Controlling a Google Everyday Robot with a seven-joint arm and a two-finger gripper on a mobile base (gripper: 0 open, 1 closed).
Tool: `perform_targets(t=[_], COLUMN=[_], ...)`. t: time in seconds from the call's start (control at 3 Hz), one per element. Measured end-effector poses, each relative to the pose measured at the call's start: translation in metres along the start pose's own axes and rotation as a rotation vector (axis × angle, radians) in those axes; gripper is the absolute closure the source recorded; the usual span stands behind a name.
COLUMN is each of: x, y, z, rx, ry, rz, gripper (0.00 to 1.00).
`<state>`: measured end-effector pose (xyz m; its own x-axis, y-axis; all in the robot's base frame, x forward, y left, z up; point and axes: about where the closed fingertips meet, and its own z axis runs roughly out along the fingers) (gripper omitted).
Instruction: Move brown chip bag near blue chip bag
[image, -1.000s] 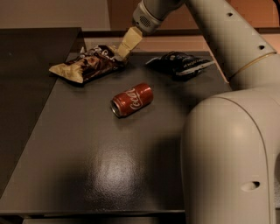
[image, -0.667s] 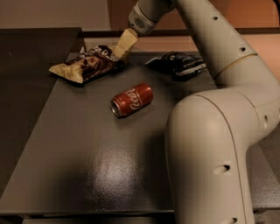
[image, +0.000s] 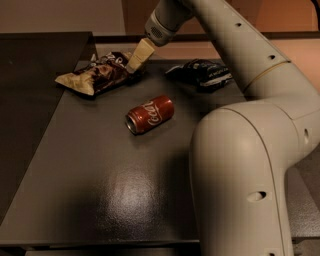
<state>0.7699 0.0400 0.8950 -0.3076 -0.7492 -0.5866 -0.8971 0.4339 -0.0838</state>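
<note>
The brown chip bag (image: 97, 75) lies wrinkled at the far left of the dark table (image: 95, 185), its tan end pointing left. The blue chip bag (image: 204, 74) lies at the far right of the table, dark and glossy. My gripper (image: 136, 64) reaches down from the top centre, and its tan fingers (image: 140, 54) hover above the right end of the brown bag. The arm's big white links fill the right side of the view.
A red cola can (image: 149, 114) lies on its side between the two bags, nearer the front. A second dark surface (image: 30, 65) adjoins the table on the left. The arm's lower link (image: 240, 190) hides part of the table's right front.
The arm's elbow has swung further left and nearer the camera, uncovering part of the table's right front. The gripper stays at the brown bag's right end. The bags and the can have not moved.
</note>
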Motion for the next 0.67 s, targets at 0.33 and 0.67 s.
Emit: perform_targets(t=[0.33, 0.67], x=[0.0065, 0.0152], y=[-0.0031, -0.0042], z=[0.0036, 0.0071], rx=[0.040, 0.057], ry=[-0.020, -0.033], rz=[0.030, 0.050], gripper=[0.00, 0.00])
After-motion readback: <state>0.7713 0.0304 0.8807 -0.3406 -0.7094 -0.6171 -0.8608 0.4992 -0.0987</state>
